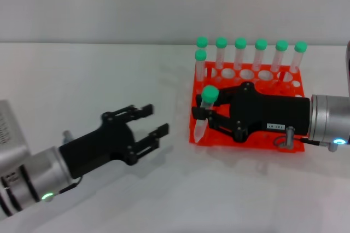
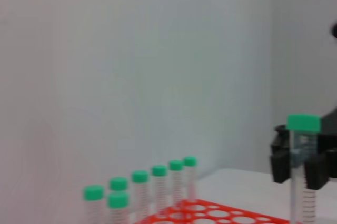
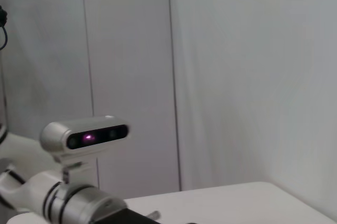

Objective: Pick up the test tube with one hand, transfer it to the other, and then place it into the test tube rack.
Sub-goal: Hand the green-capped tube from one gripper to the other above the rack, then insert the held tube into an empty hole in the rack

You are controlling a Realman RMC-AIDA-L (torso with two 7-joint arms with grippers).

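My right gripper [image 1: 205,119], black with a small white label, is shut on a test tube [image 1: 205,111] with a green cap. It holds the tube upright over the front left corner of the orange-red test tube rack [image 1: 219,137]. The left wrist view shows the same tube [image 2: 303,171] gripped by black fingers [image 2: 280,165]. My left gripper [image 1: 154,121] is open and empty, well above the table to the left of the rack. Several other green-capped tubes [image 1: 240,53] stand in the rack's back rows.
The rack stands on a white table [image 1: 82,80] with a pale wall behind. The right wrist view shows my left arm's wrist with its camera [image 3: 84,135] and the table surface [image 3: 226,203].
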